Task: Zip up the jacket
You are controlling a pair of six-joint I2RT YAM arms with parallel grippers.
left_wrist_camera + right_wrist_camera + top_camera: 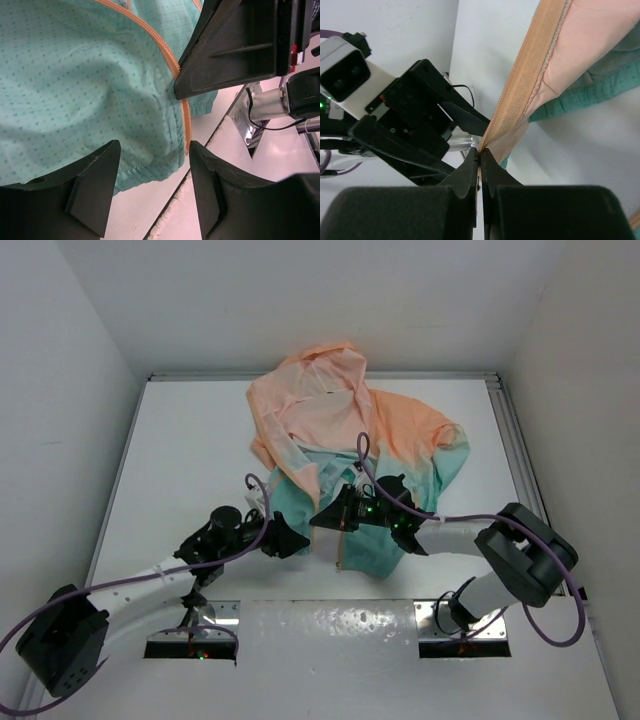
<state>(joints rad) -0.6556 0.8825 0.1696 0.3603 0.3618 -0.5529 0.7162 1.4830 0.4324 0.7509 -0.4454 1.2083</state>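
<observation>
The jacket lies spread on the white table, with its peach hood at the far side and its teal hem nearest me. My right gripper hovers over the front opening near the hem. It is shut on the orange zipper tape and lifts it taut. My left gripper sits just left of it, low at the hem. Its jaws stand open. The teal hem corner and the end of the orange zipper lie just beyond its fingertips.
White walls enclose the table on the left, back and right. A metal rail runs along the right side. Two metal base plates sit at the near edge. Purple cables loop above both wrists.
</observation>
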